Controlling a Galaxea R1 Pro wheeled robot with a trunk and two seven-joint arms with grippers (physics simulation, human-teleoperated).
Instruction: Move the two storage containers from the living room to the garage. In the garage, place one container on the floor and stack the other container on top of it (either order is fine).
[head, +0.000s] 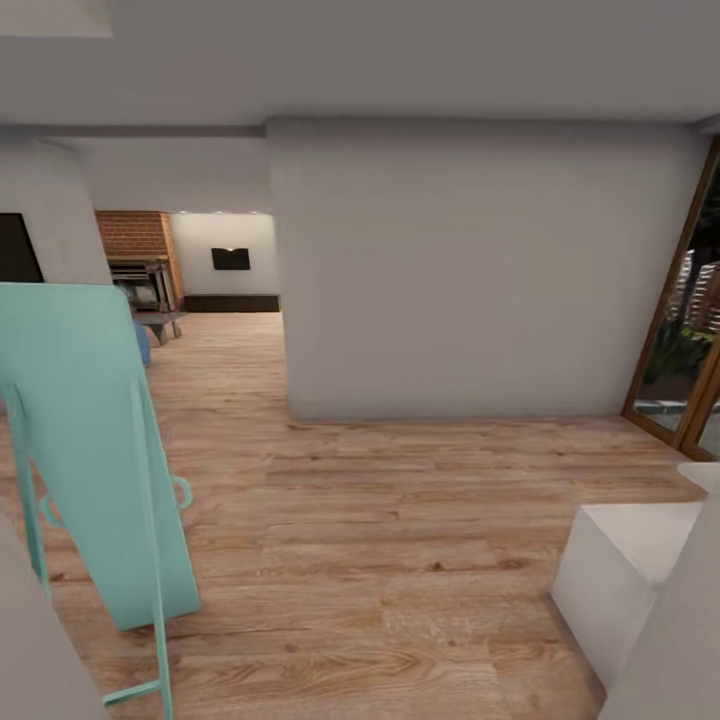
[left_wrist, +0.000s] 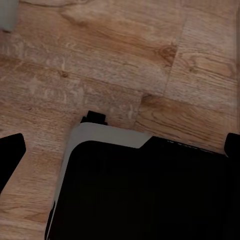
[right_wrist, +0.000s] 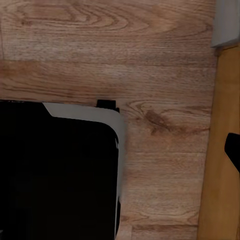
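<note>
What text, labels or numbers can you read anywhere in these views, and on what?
None: no readable text in any view.
The turquoise board, wall and wood floor are plain.
The dark panel on the far wall bears a pale mark, too small to read.
The robot base carries no marking in the wrist views.

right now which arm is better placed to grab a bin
Neither yet. Both wrist views look down at the wood floor and the robot's dark base; the left fingers hold nothing.
</note>
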